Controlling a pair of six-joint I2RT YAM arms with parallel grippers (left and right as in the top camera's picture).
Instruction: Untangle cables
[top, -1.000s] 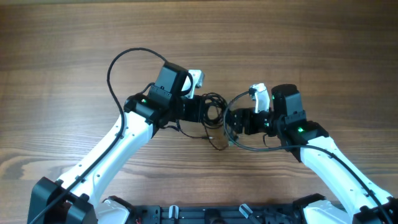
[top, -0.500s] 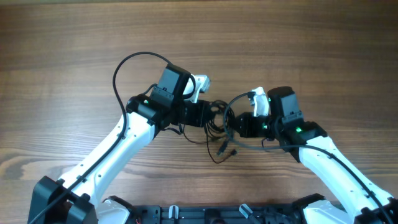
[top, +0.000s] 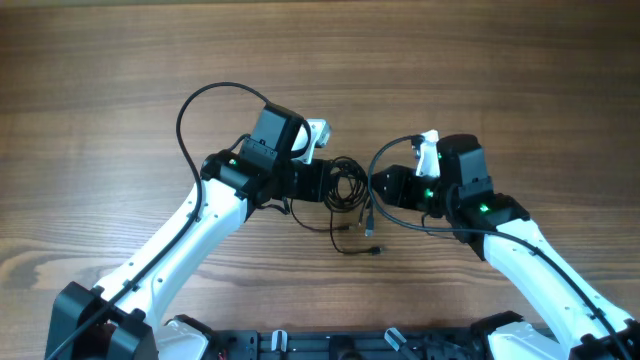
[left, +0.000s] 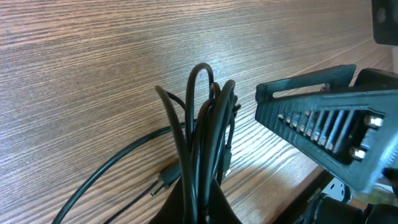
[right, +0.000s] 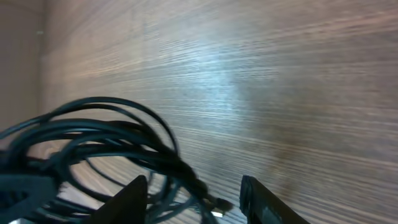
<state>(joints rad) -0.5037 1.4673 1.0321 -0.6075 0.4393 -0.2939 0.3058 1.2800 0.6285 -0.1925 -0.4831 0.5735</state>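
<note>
A bunch of thin black cables sits between the two arms, low over the brown wood-grain surface. The left gripper has its jaws pinching the bunch. The right gripper has its jaws spread, with strands crossing the gap. It should close on one strand only, near the knot, then draw away slowly against the left's firm hold. The overhead and left wrist views show the small plug ends trailing loose. Only the left wrist view shows the loops standing in a tight sheaf.
</note>
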